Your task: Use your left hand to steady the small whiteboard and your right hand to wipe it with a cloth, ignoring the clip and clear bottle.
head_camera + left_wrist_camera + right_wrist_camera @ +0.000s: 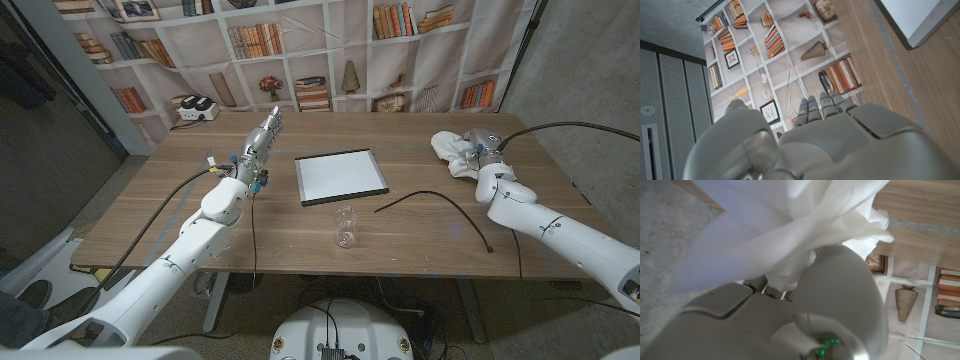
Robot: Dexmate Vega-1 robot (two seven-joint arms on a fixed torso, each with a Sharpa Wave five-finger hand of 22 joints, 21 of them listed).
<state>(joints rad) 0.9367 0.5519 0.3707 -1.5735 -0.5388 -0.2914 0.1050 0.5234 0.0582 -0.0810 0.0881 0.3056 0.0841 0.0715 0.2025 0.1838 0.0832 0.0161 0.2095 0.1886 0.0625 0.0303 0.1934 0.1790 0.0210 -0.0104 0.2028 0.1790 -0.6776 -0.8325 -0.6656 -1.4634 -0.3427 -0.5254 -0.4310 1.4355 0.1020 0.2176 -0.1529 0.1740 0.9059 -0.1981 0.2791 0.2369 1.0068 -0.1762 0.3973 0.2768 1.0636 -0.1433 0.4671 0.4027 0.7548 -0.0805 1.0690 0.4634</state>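
Whiteboard [341, 176] lies at centre frame on the surface, so I keep my right robot hand [478, 152], gripping the cloth [455, 150] at upper right, closed firmly while holding my empty, straight-fingered left robot hand [262, 135] still above the table, left of the board.

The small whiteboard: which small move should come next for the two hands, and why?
Probably the right hand should keep hold of the white cloth and lift it. That hand is at the cloth near the table's far right, apart from the small whiteboard, and it already grips the cloth. The left hand hovers beside the board without touching it, so steadying could follow.
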